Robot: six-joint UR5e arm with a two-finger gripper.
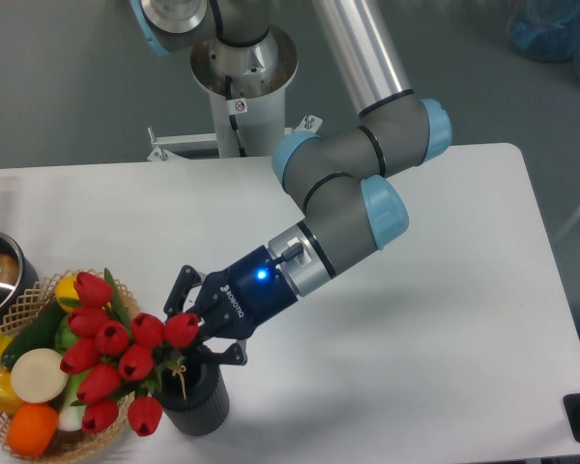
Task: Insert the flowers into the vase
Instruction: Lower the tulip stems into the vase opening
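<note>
Flowers (116, 358) tilted left over basket (19, 309), stem ends at vase (195, 396) mouth. Gripper (195, 333) fingers closed on stems just above vase. Risks: stems catching rim, top-heavy bunch tipping vase toward basket on release.

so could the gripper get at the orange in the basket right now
Probably not: the gripper is shut on the flowers, whose buds hang over the basket, partly covering the way to the orange.
</note>
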